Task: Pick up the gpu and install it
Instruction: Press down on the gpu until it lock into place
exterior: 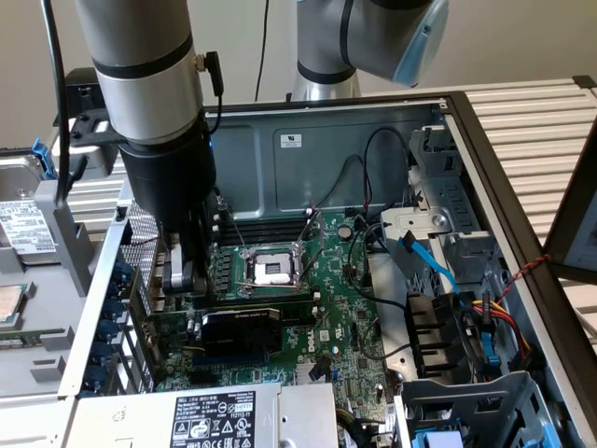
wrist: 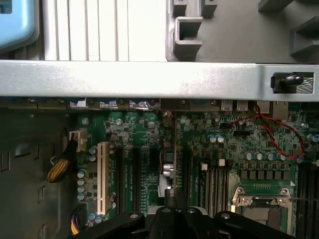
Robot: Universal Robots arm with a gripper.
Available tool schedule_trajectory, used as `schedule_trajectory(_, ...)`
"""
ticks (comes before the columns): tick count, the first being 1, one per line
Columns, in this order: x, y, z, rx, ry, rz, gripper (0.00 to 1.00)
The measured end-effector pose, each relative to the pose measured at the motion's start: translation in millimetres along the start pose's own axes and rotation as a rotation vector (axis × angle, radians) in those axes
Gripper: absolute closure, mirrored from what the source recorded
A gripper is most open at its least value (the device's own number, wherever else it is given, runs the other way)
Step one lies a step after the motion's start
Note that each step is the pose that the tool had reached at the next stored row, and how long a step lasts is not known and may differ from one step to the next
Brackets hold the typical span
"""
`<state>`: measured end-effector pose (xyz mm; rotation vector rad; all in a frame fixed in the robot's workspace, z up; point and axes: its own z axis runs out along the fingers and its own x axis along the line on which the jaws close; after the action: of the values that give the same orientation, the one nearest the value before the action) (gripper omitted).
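Note:
The gpu [exterior: 241, 331] is a small card with a black shroud. It stands on edge in a slot on the green motherboard [exterior: 336, 317], below the CPU socket. My gripper [exterior: 185, 280] hangs on the arm just above the card's end toward the exterior view's left, by the case's slotted rear wall. Its fingers are shut, and I cannot tell whether they touch the card. From the wrist view the gpu [wrist: 168, 169] appears as a thin edge running from the rear wall toward my gripper [wrist: 172, 201].
An open CPU socket [exterior: 270, 271] sits beside the card. A grey power supply [exterior: 215, 415] fills the near edge. Blue and black cables [exterior: 429, 261] and drive cages crowd the exterior view's right. A white slot [wrist: 103, 174] and a red-black wire [wrist: 274, 134] lie on the board.

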<state>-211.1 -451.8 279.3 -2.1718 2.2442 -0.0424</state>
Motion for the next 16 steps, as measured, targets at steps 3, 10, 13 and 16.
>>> schedule_trajectory(3, 0.0, 0.1, 1.7, -0.0033, 0.0000, 0.000, 0.89)
schedule_trajectory(10, -0.1, -1.2, 2.1, -0.0022, -0.0011, 0.000, 0.89)
schedule_trajectory(13, -0.2, -1.7, 2.1, -0.0009, -0.0011, 0.000, 0.89)
schedule_trajectory(16, -0.2, -2.2, 2.1, -0.0001, -0.0010, 0.002, 0.89)
